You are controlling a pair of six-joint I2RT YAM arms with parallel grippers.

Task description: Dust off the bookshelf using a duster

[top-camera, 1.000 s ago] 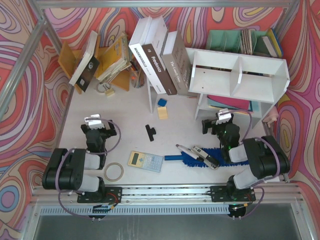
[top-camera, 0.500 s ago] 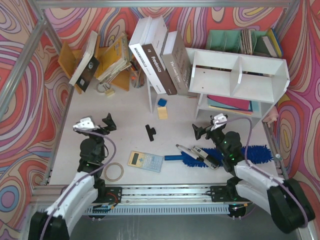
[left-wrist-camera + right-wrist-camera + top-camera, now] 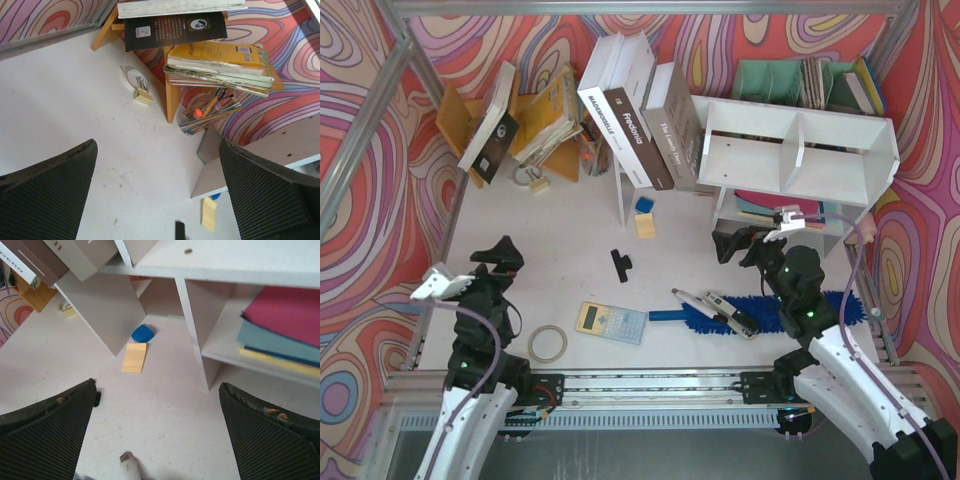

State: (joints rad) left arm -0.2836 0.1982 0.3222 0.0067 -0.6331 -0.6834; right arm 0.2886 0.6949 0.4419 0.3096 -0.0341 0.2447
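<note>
Your left gripper [image 3: 157, 187] and right gripper [image 3: 157, 427] hang spread wide and empty, and the frame edges cut off their black ribbed pads. The duster [image 3: 695, 322], a fluffy blue head on a straight plastic handle, lies flat on the table [image 3: 570, 230] under your right arm, which hides its middle. Beyond it stands the white board bookshelf [image 3: 798, 140], its lower level partly hidden.

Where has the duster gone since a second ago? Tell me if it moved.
No. The duster lies where it was, handle end still just right of the calculator.
</note>
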